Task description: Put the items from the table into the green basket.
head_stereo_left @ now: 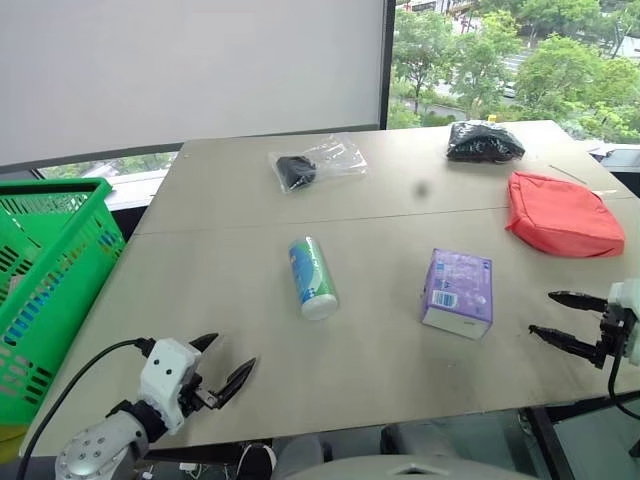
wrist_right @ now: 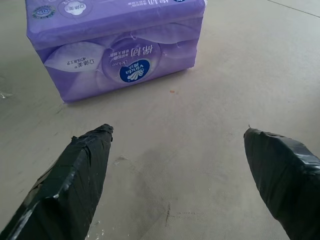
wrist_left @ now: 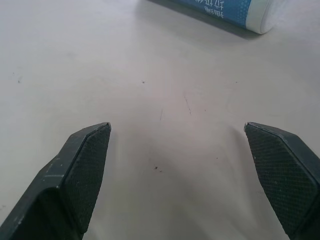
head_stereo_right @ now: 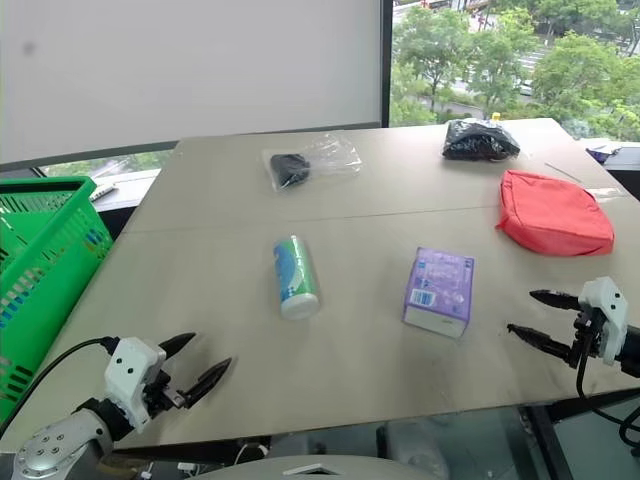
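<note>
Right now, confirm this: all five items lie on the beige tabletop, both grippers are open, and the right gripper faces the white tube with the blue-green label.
One thing is wrong: the right gripper faces the purple tissue pack, as the right wrist view shows. The white tube with the blue-green label lies ahead of the left gripper. The rest holds.

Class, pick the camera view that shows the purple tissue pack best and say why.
The right wrist view: the purple tissue pack sits close ahead of the open right gripper, its printed label easy to see. Both eye views show the whole pack lying on the table, but small, between the white tube and the red pouch.
</note>
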Robot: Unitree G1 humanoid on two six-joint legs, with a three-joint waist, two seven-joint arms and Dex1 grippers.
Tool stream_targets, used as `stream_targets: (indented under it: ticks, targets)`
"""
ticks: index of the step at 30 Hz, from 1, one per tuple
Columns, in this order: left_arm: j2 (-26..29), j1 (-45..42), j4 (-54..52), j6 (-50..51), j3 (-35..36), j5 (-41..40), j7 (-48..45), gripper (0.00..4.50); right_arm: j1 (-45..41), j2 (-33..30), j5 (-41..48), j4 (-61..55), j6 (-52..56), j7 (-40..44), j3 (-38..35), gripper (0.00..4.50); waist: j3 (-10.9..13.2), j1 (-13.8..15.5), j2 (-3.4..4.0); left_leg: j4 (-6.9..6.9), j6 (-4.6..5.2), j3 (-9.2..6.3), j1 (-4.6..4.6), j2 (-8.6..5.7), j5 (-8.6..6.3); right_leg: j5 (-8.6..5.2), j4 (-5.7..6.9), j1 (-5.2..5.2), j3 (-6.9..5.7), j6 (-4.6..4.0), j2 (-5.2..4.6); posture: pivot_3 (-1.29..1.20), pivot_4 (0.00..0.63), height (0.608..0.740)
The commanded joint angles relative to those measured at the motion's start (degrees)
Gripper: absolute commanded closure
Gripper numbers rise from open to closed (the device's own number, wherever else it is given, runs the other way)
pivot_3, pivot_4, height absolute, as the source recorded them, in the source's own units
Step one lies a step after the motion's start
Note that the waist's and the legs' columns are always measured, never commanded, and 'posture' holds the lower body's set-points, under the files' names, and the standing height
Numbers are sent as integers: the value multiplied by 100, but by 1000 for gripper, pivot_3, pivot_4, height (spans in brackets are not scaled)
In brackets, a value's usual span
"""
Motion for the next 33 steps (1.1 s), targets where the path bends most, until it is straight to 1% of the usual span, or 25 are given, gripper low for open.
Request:
stream_targets:
  ticks: [1,6,12,19,23,25,28,31,32,33]
  targets:
    - [17,74,-196,-81,64,-33,-42,98,-223,-67,71,73,-109,173,-100,0,8,4,-11,0,0,0,0,0,0,0,0,0,0,0,0,-32,14,740]
    - [-38,178,-162,-111,202,-195,-122,98,-394,21,65,183,-174,270,-68,0,20,6,-21,0,1,2,1,0,0,0,0,0,3,0,-1,-32,12,740]
    - [-34,190,-201,41,277,-393,-191,98,-425,64,60,248,-229,271,-103,0,20,108,-18,0,1,2,0,0,-1,0,0,-1,2,0,-1,-38,9,740]
    - [-49,177,-347,286,274,-600,-167,98,-354,12,104,177,156,155,-117,0,22,134,-17,1,1,2,0,0,-1,0,0,-1,2,0,-1,-49,16,740]
    - [-49,164,-388,299,290,-611,-144,98,-285,-40,12,91,136,145,-118,0,24,131,-14,0,1,3,0,0,-1,0,0,-1,2,0,-1,-49,16,740]
    - [-66,85,-453,362,268,-516,23,98,-294,-47,32,70,147,138,-152,0,24,130,-13,0,1,3,0,0,-1,0,0,-1,2,0,-1,-52,14,740]
    - [-125,-117,-1097,1062,244,-628,633,98,-423,-152,153,-99,213,131,-277,0,24,133,-13,2,1,3,0,0,-1,0,1,0,3,0,-1,-52,14,740]
    - [-308,-634,-2080,2339,470,-1848,1663,98,-624,-247,508,-774,614,41,-407,0,20,129,-3,4,1,2,-2,0,-1,2,3,0,3,3,-5,-79,7,740]
    - [-361,-932,-2347,2855,457,-2248,2165,98,-714,-279,664,-1176,927,-111,-418,0,20,129,-2,5,1,0,-3,0,-1,3,4,0,2,5,-6,-79,7,740]
    - [-360,-1224,-2537,3330,403,-2481,2599,98,-805,-300,777,-1550,1272,-304,-392,0,16,126,4,6,1,-1,-2,0,-1,4,5,0,2,6,-5,-79,9,740]
